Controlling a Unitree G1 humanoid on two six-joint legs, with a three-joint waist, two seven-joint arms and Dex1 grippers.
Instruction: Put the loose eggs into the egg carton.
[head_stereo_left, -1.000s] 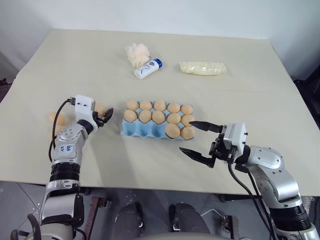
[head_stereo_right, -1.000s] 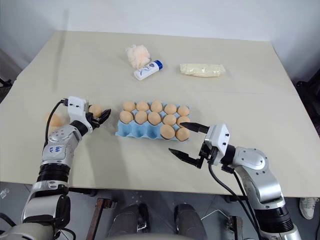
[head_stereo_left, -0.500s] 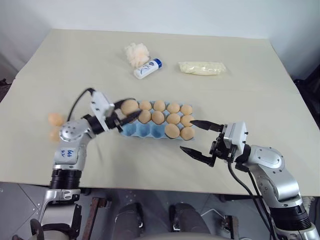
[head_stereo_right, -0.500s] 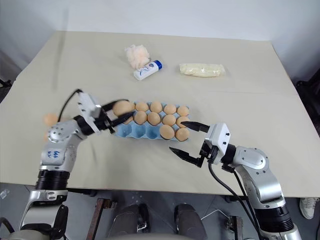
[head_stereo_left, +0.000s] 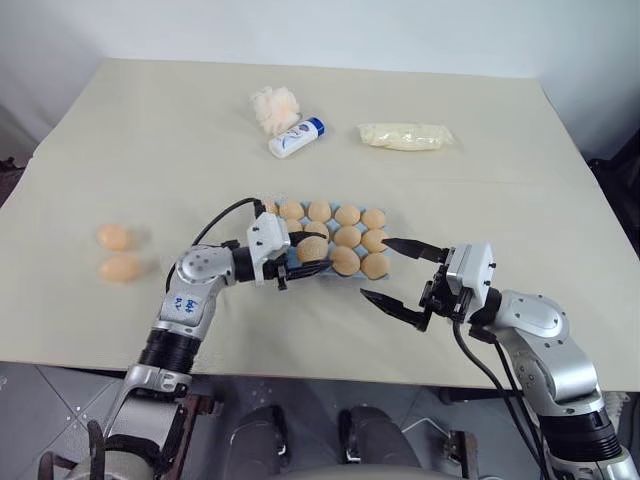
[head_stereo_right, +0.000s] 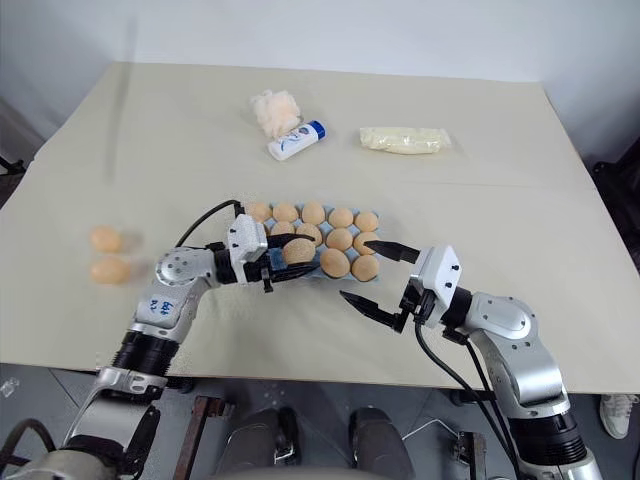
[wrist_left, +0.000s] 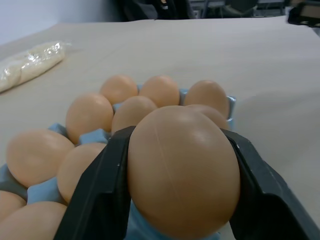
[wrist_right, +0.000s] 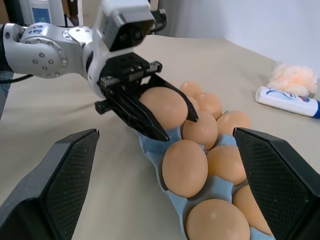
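— Where do we stand with the left hand (head_stereo_left: 300, 250)?

— We have it closed around one egg (head_stereo_left: 311, 249), a black finger on each side of the shell, held over the near row of the egg carton (head_stereo_left: 283, 266). In the left wrist view the fingers (wrist_left: 102, 192) hug the egg's sides, with the blue cups just beneath it.

— And the right hand (head_stereo_left: 402, 276)?

— We hold it just right of the carton's near right corner, above the tabletop (head_stereo_left: 150, 130), its two fingers spread wide with nothing between them (the right wrist view looks straight through that gap at the carton).

— What of the carton itself?

— It sits in the middle of the tabletop, nearer to us than to the far edge. We see its far and middle rows full of eggs, and two more in the near row at the right end. Whether the held egg touches its cup we cannot tell.

— Any loose eggs left?

— Two loose eggs (head_stereo_left: 113, 237) lie side by side near the left edge, well apart from the carton.

— And the rest?

— At the far side we see a fluffy puff (head_stereo_left: 273, 106) touching a small white bottle with a blue cap (head_stereo_left: 297, 138), and to their right a pale yellow packet (head_stereo_left: 405, 136).
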